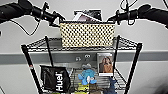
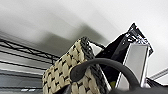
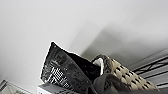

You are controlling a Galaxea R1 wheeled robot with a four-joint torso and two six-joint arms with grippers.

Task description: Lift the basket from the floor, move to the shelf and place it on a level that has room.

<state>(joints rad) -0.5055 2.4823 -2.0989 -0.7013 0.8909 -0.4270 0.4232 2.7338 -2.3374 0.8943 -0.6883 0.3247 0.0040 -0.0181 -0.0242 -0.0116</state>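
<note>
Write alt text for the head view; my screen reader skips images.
A checkered woven basket sits on the top wire tier of a black rack, with the robot's two arms reaching to its ends. A lower tier holds a black Huel bag, a blue plush toy and a photo.

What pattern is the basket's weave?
Cream-and-dark checkered on the basket, with a dark rim; clearest in the head view.

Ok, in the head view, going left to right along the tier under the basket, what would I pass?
Black Huel bag → blue plush toy → framed photo leaning at the right. Above them, the basket sits on the top level of the shelf.
</note>
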